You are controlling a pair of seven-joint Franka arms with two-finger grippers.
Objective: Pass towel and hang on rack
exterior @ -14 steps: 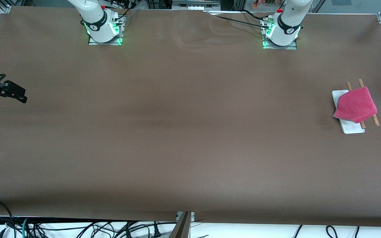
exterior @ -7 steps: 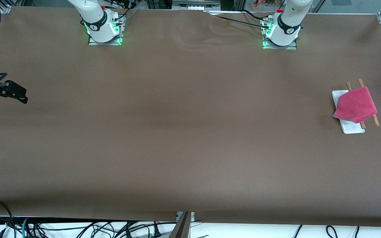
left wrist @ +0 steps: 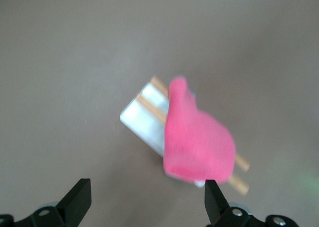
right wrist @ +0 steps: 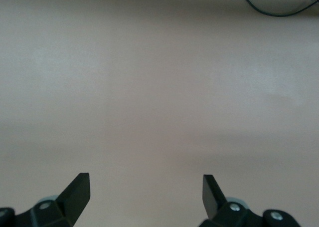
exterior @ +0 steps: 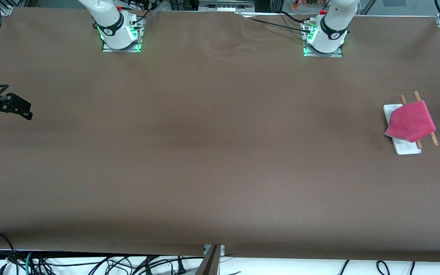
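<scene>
The pink-red towel (exterior: 411, 121) lies draped over the two wooden rods of the rack (exterior: 407, 147), at the left arm's end of the table. One towel corner hangs down past the white base. In the left wrist view the towel (left wrist: 199, 142) covers most of the rack (left wrist: 142, 118), whose rod ends stick out at both sides. My left gripper (left wrist: 147, 187) hovers above them, open and holding nothing. My right gripper (right wrist: 144, 184) is open over bare tabletop, and it shows at the right arm's end of the table (exterior: 20, 107).
The brown table cover (exterior: 212, 152) has a wrinkle (exterior: 239, 42) between the two arm bases (exterior: 120, 36) (exterior: 324, 40). Cables (exterior: 90, 263) hang below the table edge nearest the front camera. A black cable (right wrist: 279, 2) lies at the edge of the right wrist view.
</scene>
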